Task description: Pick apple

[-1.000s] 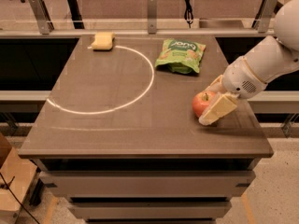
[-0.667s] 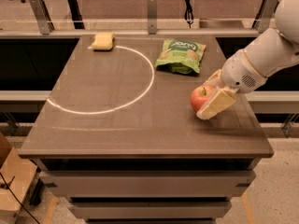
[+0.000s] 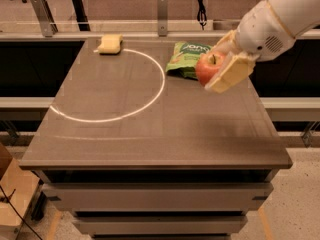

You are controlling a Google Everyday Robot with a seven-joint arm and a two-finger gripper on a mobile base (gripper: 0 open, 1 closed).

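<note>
The red-orange apple (image 3: 209,68) with a short dark stem sits between the cream-coloured fingers of my gripper (image 3: 220,64). The gripper is shut on it and holds it in the air above the right part of the table (image 3: 150,134). The near finger (image 3: 230,74) covers the apple's right side. The white arm reaches in from the upper right.
A green snack bag (image 3: 187,58) lies on the table just behind and left of the held apple. A yellow sponge (image 3: 110,43) lies at the back left. A white circle line (image 3: 150,99) is drawn on the left half of the tabletop.
The gripper has lifted the apple off the table's right side and carried it upward and toward the back, in front of the snack bag.
</note>
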